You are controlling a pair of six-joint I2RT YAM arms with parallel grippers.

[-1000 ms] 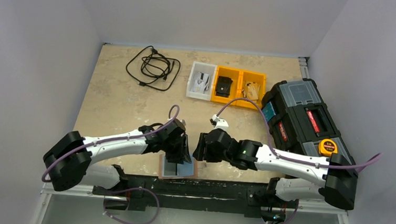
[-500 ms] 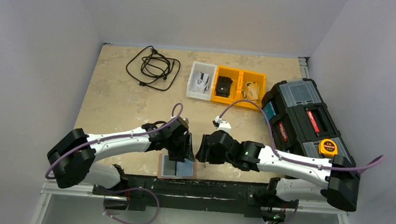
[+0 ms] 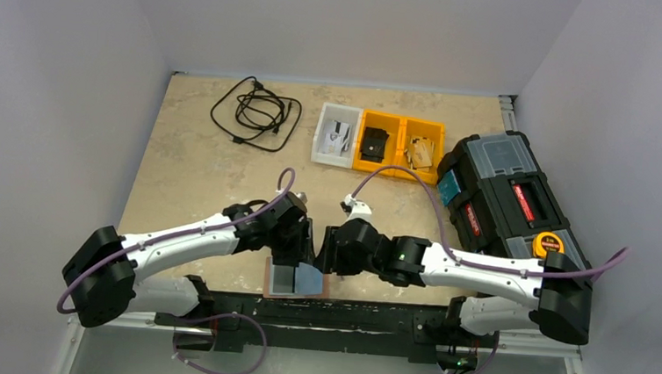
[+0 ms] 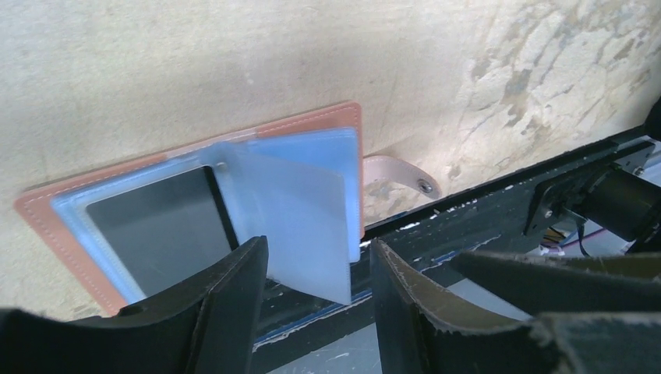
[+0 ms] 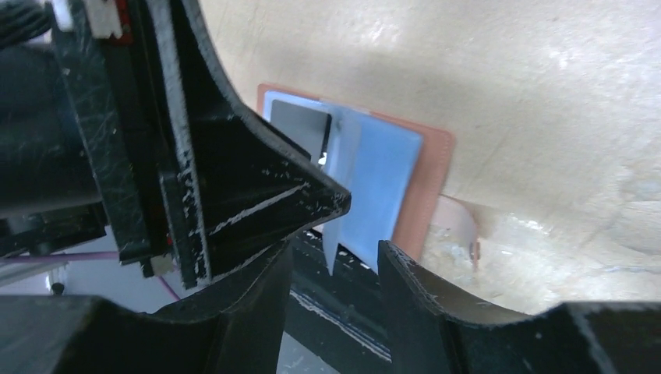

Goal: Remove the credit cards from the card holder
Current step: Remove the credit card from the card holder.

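Note:
The reddish-brown card holder (image 3: 325, 285) lies open at the table's near edge, seen closer in the left wrist view (image 4: 58, 234). A grey-silver card (image 4: 160, 234) sits in its left sleeve. A light blue leaf (image 4: 300, 210) stands up from the middle; I cannot tell if it is the blue card or a sleeve. My left gripper (image 4: 318, 257) is open, with its fingers either side of that leaf's free edge and not touching it. My right gripper (image 5: 335, 257) is open just right of the left one, over the holder's right half (image 5: 421, 187).
A coiled black cable (image 3: 256, 111) lies at the far left. A white tray (image 3: 336, 135) and yellow trays (image 3: 401, 145) stand at the back. A black toolbox (image 3: 507, 195) with a yellow tape measure (image 3: 550, 245) fills the right. The black rail (image 3: 362, 314) runs just below the holder.
The left gripper drifted right, then back left over the holder. The right gripper moved left, closer to the left one. Both stay open.

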